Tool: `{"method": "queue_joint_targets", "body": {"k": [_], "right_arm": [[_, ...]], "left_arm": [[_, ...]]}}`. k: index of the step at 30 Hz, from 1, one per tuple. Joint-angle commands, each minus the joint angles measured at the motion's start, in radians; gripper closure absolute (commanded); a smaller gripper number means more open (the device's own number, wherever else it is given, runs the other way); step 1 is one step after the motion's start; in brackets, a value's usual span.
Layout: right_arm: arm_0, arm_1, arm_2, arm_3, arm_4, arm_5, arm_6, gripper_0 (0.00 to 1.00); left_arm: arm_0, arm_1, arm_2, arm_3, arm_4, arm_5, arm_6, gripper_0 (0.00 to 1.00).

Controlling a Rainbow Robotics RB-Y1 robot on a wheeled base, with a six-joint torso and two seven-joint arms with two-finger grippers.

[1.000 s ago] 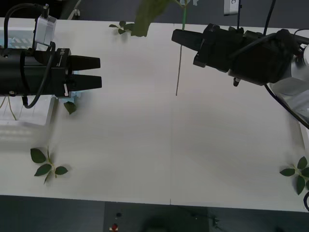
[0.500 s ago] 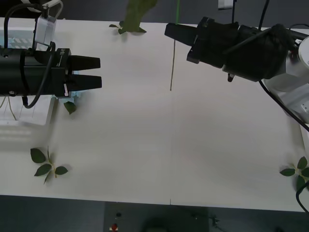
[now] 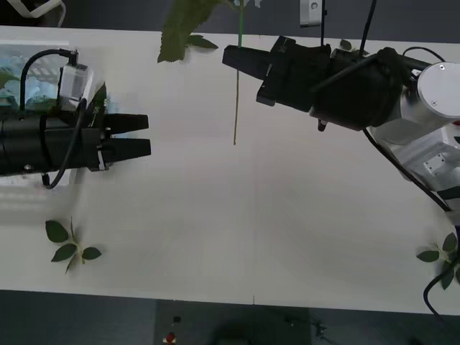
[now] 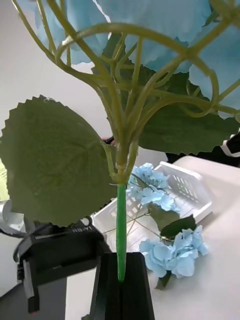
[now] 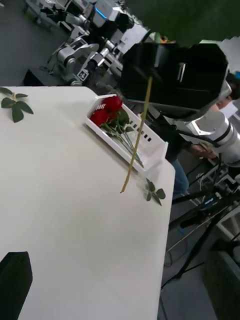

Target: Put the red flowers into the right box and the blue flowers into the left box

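The right gripper (image 3: 241, 59) hangs above the far middle of the tabletop (image 3: 273, 215), its black fingers clenched on the stem of a blue flower (image 4: 165, 30). In the front view the bloom is cut off by the top of the frame; only the thin stem (image 3: 236, 86), hanging straight down clear of the table, and a big green leaf (image 3: 183, 29) can be seen. The right wrist view looks up the stem from the closed fingers (image 4: 122, 287) into the branching stalks and pale-blue petals, with the serrated leaf (image 4: 52, 160) spread to one side.

The left gripper (image 3: 136, 136) is held out over the left part of the tabletop, its two black fingers wide open and grasping nothing. Its arm hides most of the left box (image 3: 36, 65), which sits at the far left edge; a bit of blue and green inside it is hard to make out there. In the right wrist view that box (image 4: 192, 187) holds more blue flowers (image 4: 150, 187), and another blue cluster (image 4: 175, 255) seems to lie on the table just outside it, though its rim is partly hidden there.

The left wrist view shows the right box (image 5: 127, 132) near the right edge with red flowers (image 5: 107, 110) inside. Loose leaf sprigs (image 3: 70, 248) lie near the front left corner and others (image 3: 442, 259) at the right edge, partly cut off.
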Motion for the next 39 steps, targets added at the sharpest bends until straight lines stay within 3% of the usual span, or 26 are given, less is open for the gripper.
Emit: {"method": "queue_joint_targets", "body": {"k": [1,23,33,34,36,37,39], "right_arm": [[-0.048,0.013,-0.006,-0.038,-0.003,0.006,0.039,1.00],[-0.047,0.017,-0.007,-0.038,-0.010,0.028,0.037,1.00],[-0.047,0.017,-0.006,-0.038,-0.010,0.028,0.039,1.00],[-0.047,0.018,-0.006,-0.038,-0.010,0.028,0.039,1.00],[-0.047,0.018,-0.006,-0.038,-0.009,0.029,0.039,1.00],[-0.047,0.017,-0.006,-0.038,-0.009,0.029,0.039,1.00],[-0.047,0.018,-0.006,-0.038,-0.010,0.029,0.039,1.00]], "left_arm": [[-0.019,-0.003,0.024,-0.004,-0.003,0.013,-0.002,0.00],[-0.102,-0.452,0.015,0.065,-0.294,-0.008,-0.002,0.00],[-0.171,-0.593,0.016,0.137,-0.399,-0.008,-0.002,0.02],[-0.177,-0.596,0.013,0.140,-0.403,-0.010,-0.002,0.26],[-0.185,-0.596,0.005,0.143,-0.403,-0.016,-0.002,0.54],[-0.189,-0.596,-0.004,0.145,-0.402,-0.028,-0.002,0.84],[-0.191,-0.593,-0.010,0.143,-0.402,-0.040,-0.002,1.00]]}}
